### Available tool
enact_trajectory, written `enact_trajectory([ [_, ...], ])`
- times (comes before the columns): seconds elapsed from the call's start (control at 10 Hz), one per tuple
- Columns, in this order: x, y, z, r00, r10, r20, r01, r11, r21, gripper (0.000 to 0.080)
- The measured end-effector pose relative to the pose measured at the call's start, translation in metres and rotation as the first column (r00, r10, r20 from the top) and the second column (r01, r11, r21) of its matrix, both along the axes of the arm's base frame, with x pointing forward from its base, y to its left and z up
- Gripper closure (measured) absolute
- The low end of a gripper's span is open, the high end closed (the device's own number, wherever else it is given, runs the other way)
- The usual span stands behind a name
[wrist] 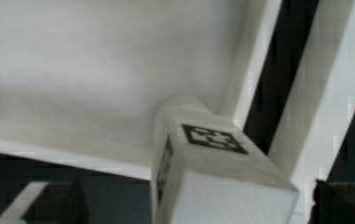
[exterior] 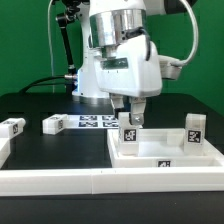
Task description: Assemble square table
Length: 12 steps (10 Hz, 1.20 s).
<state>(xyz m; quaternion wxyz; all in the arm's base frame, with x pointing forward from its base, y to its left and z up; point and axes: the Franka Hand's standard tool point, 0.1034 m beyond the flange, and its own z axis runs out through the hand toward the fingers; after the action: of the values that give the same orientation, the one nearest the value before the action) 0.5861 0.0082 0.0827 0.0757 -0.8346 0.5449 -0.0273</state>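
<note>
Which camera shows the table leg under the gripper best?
The wrist view: the leg fills much of the frame, with its tag in plain sight. The exterior view shows it small, upright on the square slab, just below the gripper.

Behind me stands a plain green wall (exterior: 30, 45), evenly lit, with a dark stand (exterior: 66, 45) and a few cables in front of it on the exterior view's left. I work over a black table (exterior: 60, 148), where the marker board (exterior: 97, 122) lies flat towards the back and a long white rail (exterior: 60, 182) runs along the near edge.
</note>
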Motion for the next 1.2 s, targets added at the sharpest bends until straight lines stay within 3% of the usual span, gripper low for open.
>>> enact_trajectory([
  [0.3,0.0008,-0.0024,-0.0025,0.935,0.354,0.02,-0.352,0.934,-0.057,0.015],
  [0.7,0.0012,-0.0027,-0.0028,0.795,0.606,0.022,-0.601,0.793,-0.104,0.015],
  [0.8,0.0008,-0.0018,-0.0041,0.684,0.729,-0.008,-0.723,0.677,-0.141,0.015],
  [0.9,0.0005,-0.0025,-0.0059,0.609,0.793,-0.031,-0.786,0.598,-0.158,0.015],
  [1.1,0.0035,-0.0032,-0.0045,0.346,0.934,-0.093,-0.926,0.324,-0.193,0.015],
  [1.2,0.004,-0.0034,-0.0041,0.271,0.957,-0.104,-0.949,0.247,-0.197,0.015],
])
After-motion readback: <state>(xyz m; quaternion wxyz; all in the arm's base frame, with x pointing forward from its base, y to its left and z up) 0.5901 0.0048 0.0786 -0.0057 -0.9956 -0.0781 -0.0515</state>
